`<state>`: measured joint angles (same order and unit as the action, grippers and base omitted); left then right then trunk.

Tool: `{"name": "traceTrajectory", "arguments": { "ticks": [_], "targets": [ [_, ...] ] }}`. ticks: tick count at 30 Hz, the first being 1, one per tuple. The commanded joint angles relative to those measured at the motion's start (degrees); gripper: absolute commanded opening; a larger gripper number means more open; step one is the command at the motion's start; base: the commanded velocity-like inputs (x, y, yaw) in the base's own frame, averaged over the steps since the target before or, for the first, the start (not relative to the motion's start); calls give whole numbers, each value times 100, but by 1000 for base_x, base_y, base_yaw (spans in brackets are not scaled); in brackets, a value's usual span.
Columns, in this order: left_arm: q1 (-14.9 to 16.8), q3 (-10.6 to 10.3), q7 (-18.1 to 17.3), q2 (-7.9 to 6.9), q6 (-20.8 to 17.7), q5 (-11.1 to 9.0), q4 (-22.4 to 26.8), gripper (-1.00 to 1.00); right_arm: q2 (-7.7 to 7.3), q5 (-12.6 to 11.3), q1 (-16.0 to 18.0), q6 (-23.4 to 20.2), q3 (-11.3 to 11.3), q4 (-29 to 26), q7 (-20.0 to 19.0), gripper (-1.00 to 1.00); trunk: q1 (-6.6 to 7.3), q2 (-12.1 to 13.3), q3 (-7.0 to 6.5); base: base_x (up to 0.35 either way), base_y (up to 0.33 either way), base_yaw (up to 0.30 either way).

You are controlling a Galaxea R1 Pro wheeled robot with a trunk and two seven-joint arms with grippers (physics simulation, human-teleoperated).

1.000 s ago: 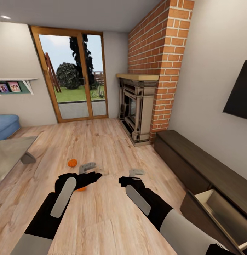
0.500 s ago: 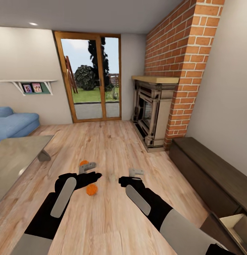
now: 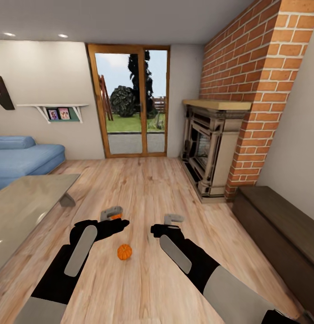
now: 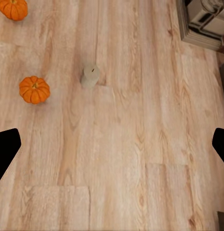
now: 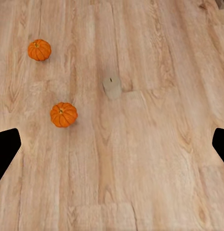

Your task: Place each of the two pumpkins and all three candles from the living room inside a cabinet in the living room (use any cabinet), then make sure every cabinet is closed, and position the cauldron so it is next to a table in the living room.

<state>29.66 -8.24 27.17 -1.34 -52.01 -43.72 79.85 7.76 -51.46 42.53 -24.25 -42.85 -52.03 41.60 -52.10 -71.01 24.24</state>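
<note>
1. Both arms were held forward over the wood-plank floor [image 3: 143,189], the left gripper [image 3: 113,213] and right gripper [image 3: 173,220] each with jaws spread wide and holding nothing; in both wrist views the dark fingertips sat at opposite edges.
2. A near pumpkin [image 3: 124,252] lay on the floor between the arms; a far pumpkin [image 3: 114,216] peeked from behind the left gripper.
3. 1 candle [image 5: 112,87] stood upright beside the 2 pumpkins, apart from both.
4. The cabinet [image 3: 278,234] ran along the wall to the robot's right, the table [image 3: 22,207] to its left.
5. Judged best: lower over 1 pumpkin, centre it between the fingers, then close gently, since a round ribbed body could roll.
6. The pumpkins were glossy orange and ribbed, the candle a stubby pale cylinder, the tabletop smooth greyish glass.
</note>
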Motion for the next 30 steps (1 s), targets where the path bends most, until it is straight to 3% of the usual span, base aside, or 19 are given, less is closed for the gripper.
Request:
{"name": "traceTrajectory", "arguments": {
  "ticks": [1,15,30],
  "targets": [
    [5,-11,60,-6,-5,-58,5,100,0,-30,8,-16,-13,-8,38,100,-4,-4,6,336,0,35],
    [5,-11,54,-6,-8,-49,8,100,-2,-32,7,-11,-13,-59,41,100,-4,-4,4,304,21,4],
    [5,-11,52,-7,-5,-51,7,100,-2,-31,9,-4,-13,-62,40,100,-4,-4,4,32,5,0]
  ]
}}
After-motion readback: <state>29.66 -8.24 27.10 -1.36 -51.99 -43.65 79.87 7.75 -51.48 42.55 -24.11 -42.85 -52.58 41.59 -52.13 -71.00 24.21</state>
